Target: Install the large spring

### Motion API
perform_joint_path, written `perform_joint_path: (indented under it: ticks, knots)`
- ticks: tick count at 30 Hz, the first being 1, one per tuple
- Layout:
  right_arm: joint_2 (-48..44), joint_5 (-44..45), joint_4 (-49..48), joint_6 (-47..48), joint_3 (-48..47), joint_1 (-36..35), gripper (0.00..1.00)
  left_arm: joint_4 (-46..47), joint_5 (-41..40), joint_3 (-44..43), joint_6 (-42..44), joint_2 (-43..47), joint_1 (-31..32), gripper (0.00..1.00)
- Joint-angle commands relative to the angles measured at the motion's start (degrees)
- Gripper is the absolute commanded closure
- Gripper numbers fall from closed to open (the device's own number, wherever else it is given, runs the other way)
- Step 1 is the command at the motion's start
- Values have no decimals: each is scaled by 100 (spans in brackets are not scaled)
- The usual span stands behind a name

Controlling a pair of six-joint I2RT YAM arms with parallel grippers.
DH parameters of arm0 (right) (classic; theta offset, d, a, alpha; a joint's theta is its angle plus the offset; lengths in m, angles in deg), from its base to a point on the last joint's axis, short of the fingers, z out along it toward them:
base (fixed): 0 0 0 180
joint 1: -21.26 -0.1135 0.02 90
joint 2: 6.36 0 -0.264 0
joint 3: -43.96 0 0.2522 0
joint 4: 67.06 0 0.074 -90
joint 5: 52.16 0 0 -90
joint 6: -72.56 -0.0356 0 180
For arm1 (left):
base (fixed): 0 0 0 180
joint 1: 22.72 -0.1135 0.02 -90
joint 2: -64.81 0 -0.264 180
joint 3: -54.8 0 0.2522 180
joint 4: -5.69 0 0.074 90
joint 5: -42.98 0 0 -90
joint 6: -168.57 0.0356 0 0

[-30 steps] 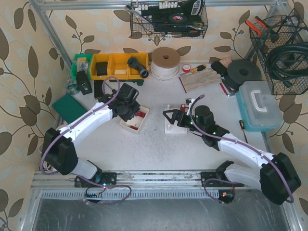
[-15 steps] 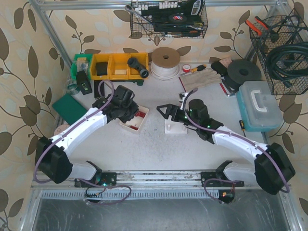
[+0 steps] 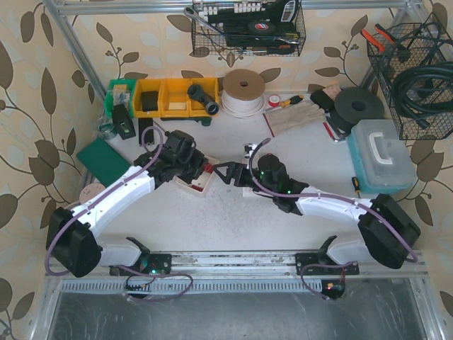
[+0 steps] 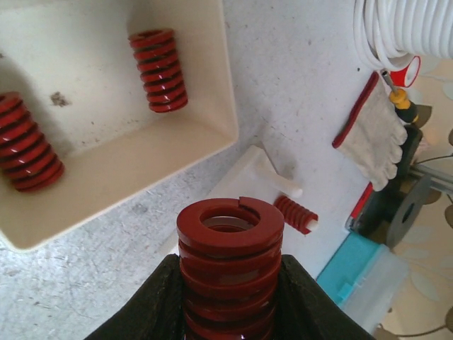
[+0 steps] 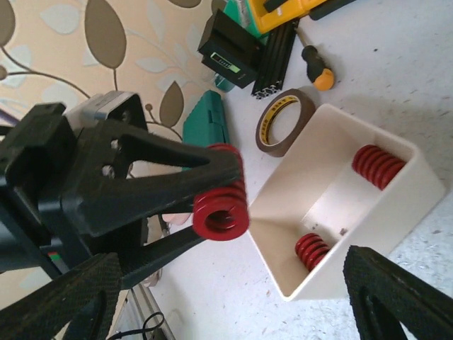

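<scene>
The large spring [image 4: 230, 262] is coated in glossy red paint over coiled metal. The tray [image 4: 141, 166] is seen as matt cream plastic, lightly soiled. The worktop [image 4: 297, 85] is finished in rough, speckled grey. The glove [image 4: 371, 138] is woven cloth.

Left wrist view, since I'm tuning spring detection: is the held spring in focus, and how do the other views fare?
Left wrist: the large spring is sharp, while the far top-right corner looks washed out. Right wrist: that spring is crisp, but the right gripper shows only dark, soft-edged fingers. Top external: even light, soft shadows, no glare.
</scene>
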Motion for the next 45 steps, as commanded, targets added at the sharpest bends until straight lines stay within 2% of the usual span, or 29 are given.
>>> perform_joint_path:
  ticks: [1, 5, 11, 13, 15, 18, 33, 45]
  knots:
    - [171, 584, -496, 91, -130, -310, 16, 480, 97, -158, -404, 149, 115, 100]
    - [245, 892, -807, 21, -2, -466, 16, 524, 91, -129, -552, 167, 213, 100]
    - [557, 782, -1058, -56, -47, -488, 17, 481, 36, -300, -557, 158, 297, 100]
    - [613, 783, -1111, -94, -28, -491, 22, 473, 19, -314, -575, 177, 316, 100]
    - [653, 761, -1064, -81, -53, -467, 33, 468, -13, -309, -591, 216, 325, 100]
    - [705, 758, -1113, -101, -52, -441, 38, 379, 3, -355, -558, 228, 326, 100]
    - [850, 621, -1260, -88, -240, -443, 36, 366, 106, -405, -523, 205, 334, 100]
    - [1185, 504, -1455, -181, -495, -418, 46, 421, 166, -368, -522, 232, 335, 100]
